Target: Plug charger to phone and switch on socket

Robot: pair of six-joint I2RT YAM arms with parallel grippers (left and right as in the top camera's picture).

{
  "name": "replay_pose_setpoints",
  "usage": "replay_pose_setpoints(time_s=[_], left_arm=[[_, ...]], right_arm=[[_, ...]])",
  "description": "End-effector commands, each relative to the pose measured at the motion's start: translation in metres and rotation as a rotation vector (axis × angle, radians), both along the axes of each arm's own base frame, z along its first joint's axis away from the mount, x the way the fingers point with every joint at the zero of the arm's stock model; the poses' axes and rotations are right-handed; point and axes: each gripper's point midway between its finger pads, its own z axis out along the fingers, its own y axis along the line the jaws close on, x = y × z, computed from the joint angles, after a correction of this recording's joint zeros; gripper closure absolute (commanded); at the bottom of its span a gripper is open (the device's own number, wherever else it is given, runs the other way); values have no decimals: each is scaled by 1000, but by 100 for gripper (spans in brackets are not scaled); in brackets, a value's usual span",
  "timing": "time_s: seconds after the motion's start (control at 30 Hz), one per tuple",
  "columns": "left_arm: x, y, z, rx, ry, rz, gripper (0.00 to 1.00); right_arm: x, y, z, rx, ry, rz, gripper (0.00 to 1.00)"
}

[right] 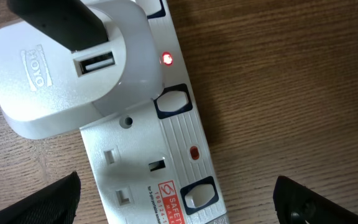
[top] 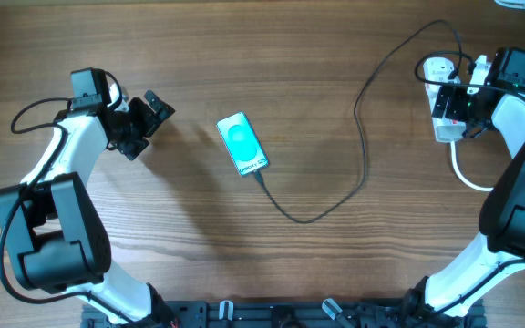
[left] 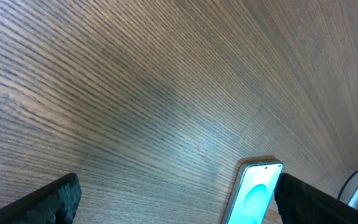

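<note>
The phone (top: 242, 144) lies face up mid-table, its screen light blue with a teal oval. It also shows at the lower right of the left wrist view (left: 257, 196). The black charger cable (top: 363, 137) runs from the phone's lower end in a loop to the white adapter (top: 437, 68). The adapter (right: 67, 68) sits plugged into the white socket strip (right: 135, 162). A red light (right: 166, 59) glows beside it, above a white switch (right: 171, 101). My right gripper (right: 176, 202) hovers open over the strip (top: 443, 128). My left gripper (top: 144, 123) is open and empty, left of the phone.
The strip's thick white cord (top: 463, 169) curves down past my right arm. A second switch (right: 199, 194) and an unlit indicator (right: 194, 152) sit lower on the strip. Bare wood table (top: 199, 64) lies around the phone.
</note>
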Motion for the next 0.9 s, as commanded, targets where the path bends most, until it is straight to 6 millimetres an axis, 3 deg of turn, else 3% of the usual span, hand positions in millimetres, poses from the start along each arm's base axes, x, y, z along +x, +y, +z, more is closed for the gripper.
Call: replay_pose_setpoints(time_s=[0.0,0.87], left_arm=[[1,0,1,-4,-7,-8,0],[0,-1,-4,-7,7,-8,0]], right_arm=[[2,-2,8,-27,-22,7,0],[7,-5,10,-36,-45,6,0]])
